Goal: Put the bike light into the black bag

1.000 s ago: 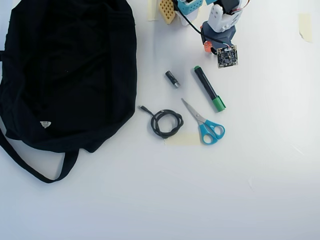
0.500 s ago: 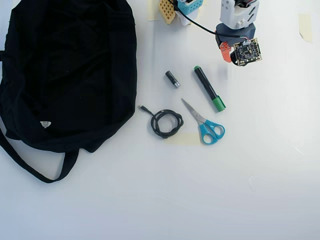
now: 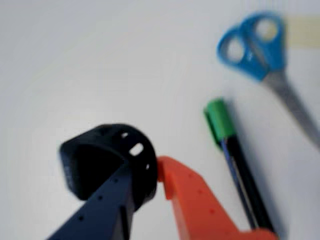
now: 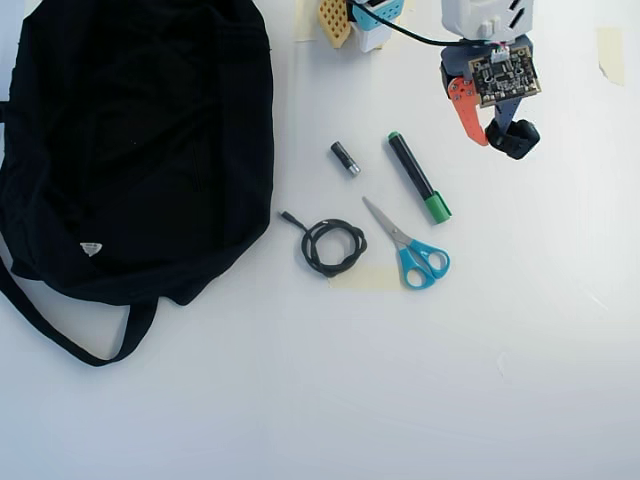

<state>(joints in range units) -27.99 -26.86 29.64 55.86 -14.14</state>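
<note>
The bike light (image 3: 102, 162) is a small chunky black piece with a slotted ring. It sits between my dark blue finger (image 3: 107, 205) and orange finger (image 3: 192, 200). My gripper (image 3: 145, 172) is shut on it. In the overhead view the gripper (image 4: 495, 128) holds the light (image 4: 515, 140) at the back right of the white table. The black bag (image 4: 130, 140) lies far to the left with its strap and its white tag. The wrist view is blurred.
Between gripper and bag lie a green-capped marker (image 4: 418, 177) (image 3: 235, 165), blue-handled scissors (image 4: 410, 245) (image 3: 265, 50), a coiled black cable (image 4: 333, 247) and a small black-and-silver cylinder (image 4: 345, 158). The arm's base (image 4: 365, 20) stands at the back edge.
</note>
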